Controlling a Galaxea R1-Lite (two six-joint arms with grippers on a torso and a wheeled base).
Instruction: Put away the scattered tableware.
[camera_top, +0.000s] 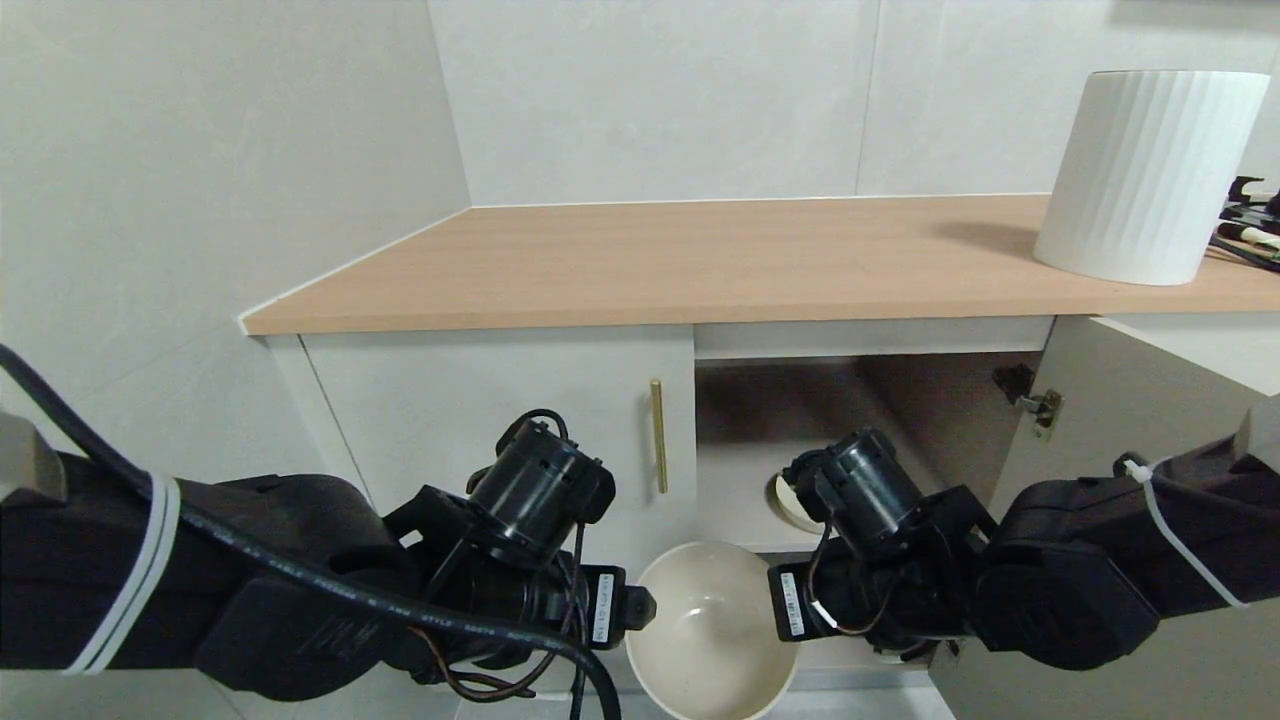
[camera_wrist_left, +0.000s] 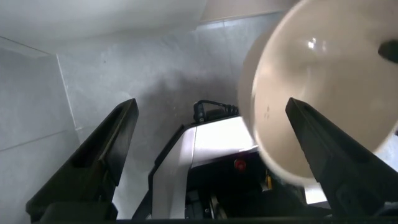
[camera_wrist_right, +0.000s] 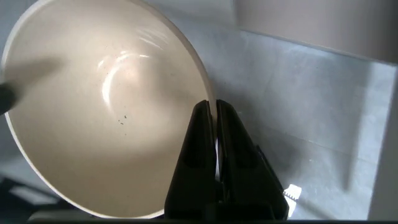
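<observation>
The wooden surface (camera_top: 700, 260) is running across the scene against tiled walls, and the white cabinet (camera_top: 480, 400) is sitting beneath it. The cabinet's left door is staying shut, while the right door (camera_top: 1120, 420) is standing swung open toward the robot, exposing a dark compartment. A tall white ribbed container (camera_top: 1150, 175) is standing upright on the surface at its right end, with some dark items (camera_top: 1250, 225) lying just beside it at the edge of the head view. The cream bowl (camera_top: 715, 630) is hanging in the air in front of the cabinet, below the surface, low before the line where the shut door is meeting the opening, with its hollow facing up. The right gripper (camera_top: 788, 603) is clenching the bowl's (camera_wrist_right: 106, 106) right rim, its fingers (camera_wrist_right: 202, 143) pressing together on the thin wall from inside and outside. The left gripper (camera_top: 636, 608) is sitting at the bowl's opposite rim with its fingers (camera_wrist_left: 106, 149) spread wide and released; the bowl (camera_wrist_left: 323, 93) is lying close against one of them. A pale round dish (camera_top: 790, 500) is resting on the compartment floor, partly hidden behind the right arm. A slim gold handle (camera_top: 658, 435) is hanging upright on the shut door, and a small metal hinge (camera_top: 1040, 408) is showing on the open one.
</observation>
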